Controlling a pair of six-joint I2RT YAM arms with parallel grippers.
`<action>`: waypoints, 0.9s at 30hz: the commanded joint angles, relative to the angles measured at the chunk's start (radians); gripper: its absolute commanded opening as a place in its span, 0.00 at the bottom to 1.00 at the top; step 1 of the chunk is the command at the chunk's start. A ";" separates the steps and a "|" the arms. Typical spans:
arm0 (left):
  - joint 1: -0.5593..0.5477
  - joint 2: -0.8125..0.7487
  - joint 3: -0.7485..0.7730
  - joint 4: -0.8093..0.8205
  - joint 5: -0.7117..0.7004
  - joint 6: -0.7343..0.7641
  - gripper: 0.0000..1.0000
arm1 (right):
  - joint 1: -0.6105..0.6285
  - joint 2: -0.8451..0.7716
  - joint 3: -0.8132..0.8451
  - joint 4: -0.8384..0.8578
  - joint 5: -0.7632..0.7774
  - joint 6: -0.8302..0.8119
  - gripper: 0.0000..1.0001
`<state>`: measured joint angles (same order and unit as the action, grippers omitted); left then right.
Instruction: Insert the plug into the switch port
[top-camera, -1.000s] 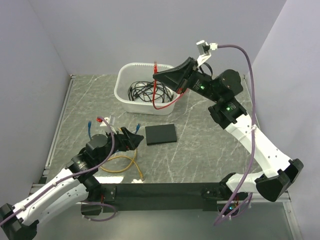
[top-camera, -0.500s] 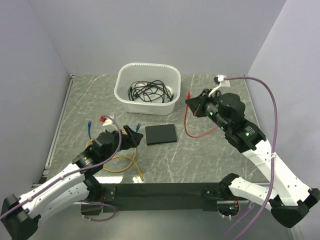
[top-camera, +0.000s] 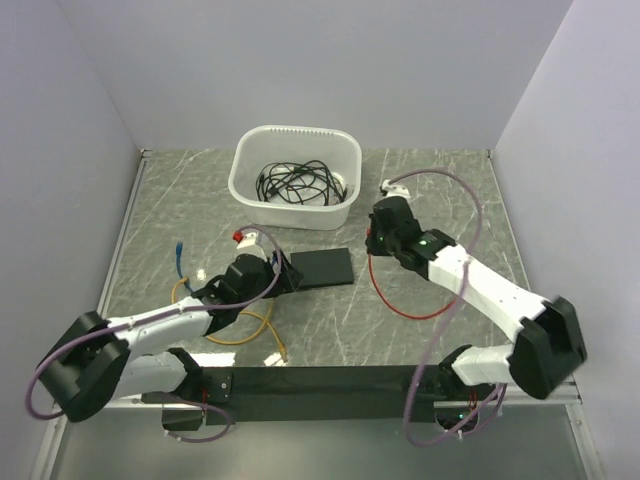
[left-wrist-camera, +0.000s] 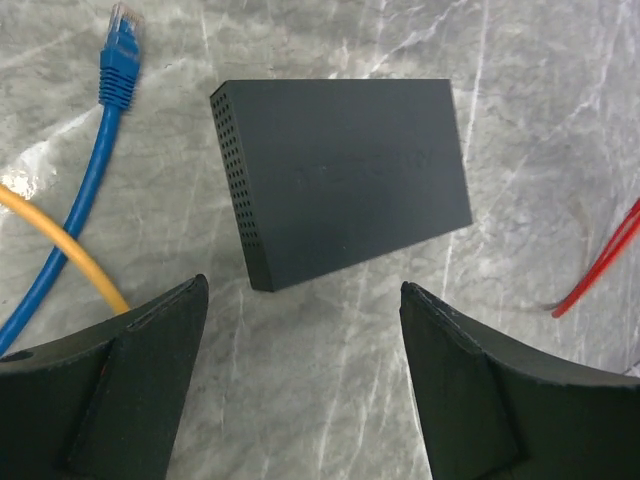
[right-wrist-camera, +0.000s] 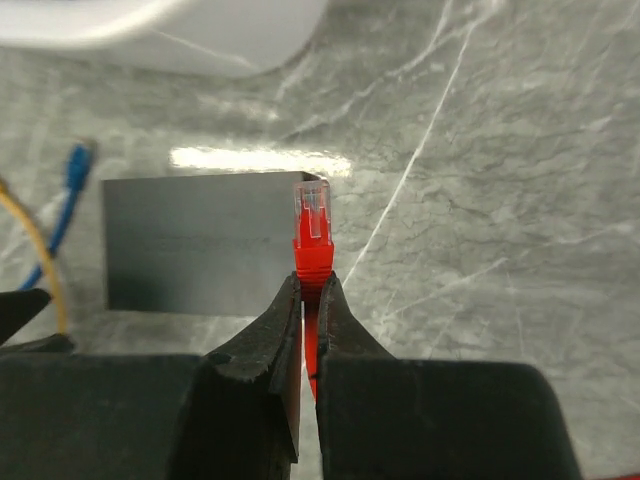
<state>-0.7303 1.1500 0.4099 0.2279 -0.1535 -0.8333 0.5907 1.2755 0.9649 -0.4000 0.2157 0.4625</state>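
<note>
The switch is a flat black box lying on the marble table; it also shows in the left wrist view and the right wrist view. My right gripper is low, just right of the switch, and is shut on the red plug, whose clear tip points toward the switch's far right corner. Its red cable loops on the table behind. My left gripper is open and empty at the switch's left end, with its jaws wide apart. The ports are not visible.
A white tub holding black cables stands at the back. A blue cable and a yellow cable lie left of the switch, by my left arm. Walls close in on three sides.
My right arm came down from above the tub to the table right of the switch, carrying the red plug and cable. My left gripper came down beside the switch.
</note>
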 joint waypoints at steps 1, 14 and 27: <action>0.017 0.056 0.032 0.146 0.052 -0.035 0.83 | -0.022 0.090 -0.026 0.138 -0.030 0.025 0.00; 0.031 0.272 -0.033 0.399 0.167 -0.073 0.82 | -0.023 0.384 -0.020 0.293 -0.099 0.073 0.00; -0.001 0.226 -0.134 0.493 0.258 -0.181 0.79 | 0.044 0.505 0.067 0.372 -0.213 0.062 0.00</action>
<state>-0.7029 1.4246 0.3061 0.6548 0.0338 -0.9524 0.5816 1.7687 0.9756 -0.1070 0.0925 0.5243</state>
